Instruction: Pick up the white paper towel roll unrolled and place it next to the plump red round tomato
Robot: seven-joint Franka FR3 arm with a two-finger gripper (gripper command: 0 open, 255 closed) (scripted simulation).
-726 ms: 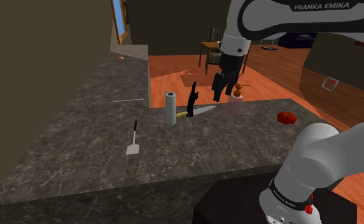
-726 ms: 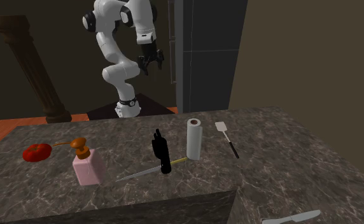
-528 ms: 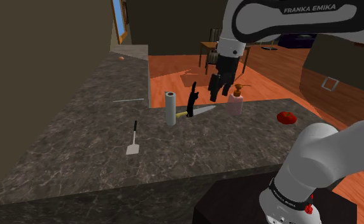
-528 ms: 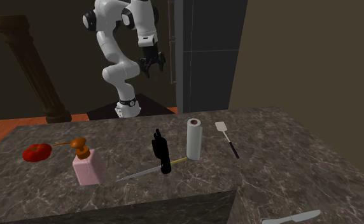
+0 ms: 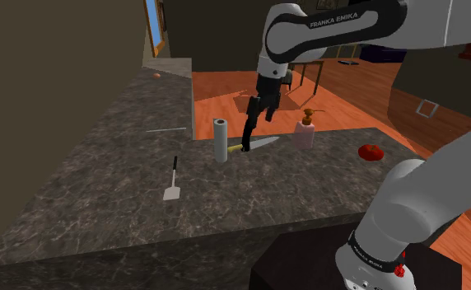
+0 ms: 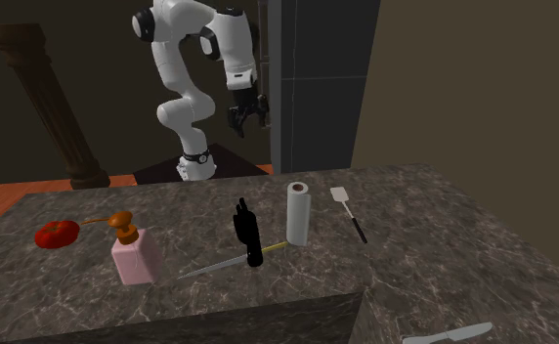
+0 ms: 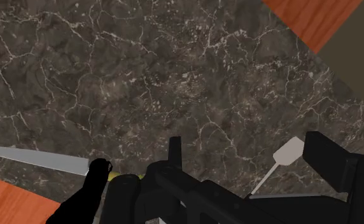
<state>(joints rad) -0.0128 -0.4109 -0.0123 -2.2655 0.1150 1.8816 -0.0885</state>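
Standing at the robot's side of the dark marbled surface [image 5: 250,206], I saw a spatula [image 5: 172,183] lying nearest. Beyond it was the white paper towel roll [image 5: 221,140], upright and untouched. Just to the shoulder view's right of the roll stood a thin black bottle-like thing [image 5: 249,132], with a knife [image 5: 263,142] lying at its foot. The jaws hung above these, clear of everything, spread wide with nothing between them. The trouble I feared was crowding: a descent slightly off would strike the black thing or the knife, and a glancing touch would topple the tall roll. Farther off stood a pink pump dispenser [image 5: 305,132], its contents hidden. The red tomato [image 5: 370,152] lay well to the right, and, being round, it might roll away if the towel nudged it.
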